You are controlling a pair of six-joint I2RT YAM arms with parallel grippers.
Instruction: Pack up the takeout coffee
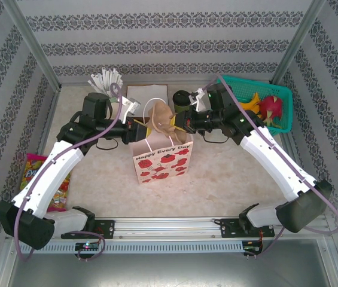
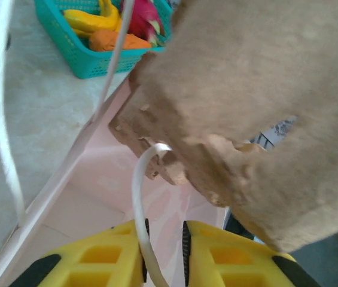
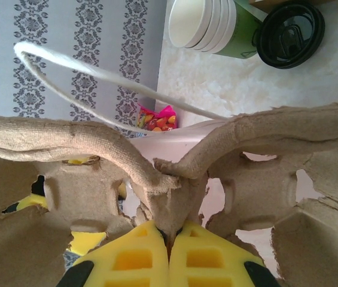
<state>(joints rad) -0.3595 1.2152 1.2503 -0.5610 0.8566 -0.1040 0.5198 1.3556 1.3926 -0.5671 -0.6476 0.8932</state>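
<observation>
The takeout coffee, a dark green cup with a black lid, stands on the table behind the flowered paper bag. My right gripper is shut on the centre ridge of a brown pulp cup carrier, which it holds over the bag's mouth. At the bag's left side, my left gripper has its jaws narrowed around the white handle cord. The cord lies against one pad and a gap still shows to the other.
A teal basket of fruit sits at the back right. A stack of green paper cups lies beside the coffee. White sticks stand at the back left, and a snack packet lies at the left edge.
</observation>
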